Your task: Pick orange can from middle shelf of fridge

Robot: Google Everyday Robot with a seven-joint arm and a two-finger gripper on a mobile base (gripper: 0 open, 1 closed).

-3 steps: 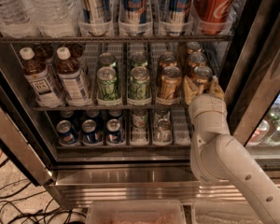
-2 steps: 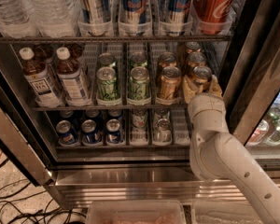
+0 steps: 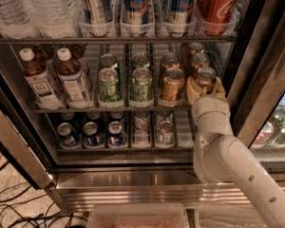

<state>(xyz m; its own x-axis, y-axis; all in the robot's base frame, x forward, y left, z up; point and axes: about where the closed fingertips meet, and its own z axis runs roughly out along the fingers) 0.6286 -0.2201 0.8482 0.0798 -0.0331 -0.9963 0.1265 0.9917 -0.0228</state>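
The fridge (image 3: 133,182) stands open in front of me. Its middle shelf (image 3: 109,109) holds brown tea bottles (image 3: 72,77) at the left, green cans (image 3: 141,84) in the middle and orange cans (image 3: 172,83) at the right. My gripper (image 3: 205,83) reaches up from the lower right into the rightmost lane. It is closed around the front orange can (image 3: 205,75), one tan finger (image 3: 193,89) on its left and one on its right. The can stands upright on the shelf. More orange cans (image 3: 198,60) stand behind it.
Above, a rack carries water bottles (image 3: 9,8), tall blue-silver cans (image 3: 135,4) and a red Coca-Cola can (image 3: 218,4). Below, blue Pepsi cans (image 3: 88,133) and silver cans (image 3: 165,131). The dark door edge (image 3: 256,56) is close on the right. Cables (image 3: 19,208) lie on the floor.
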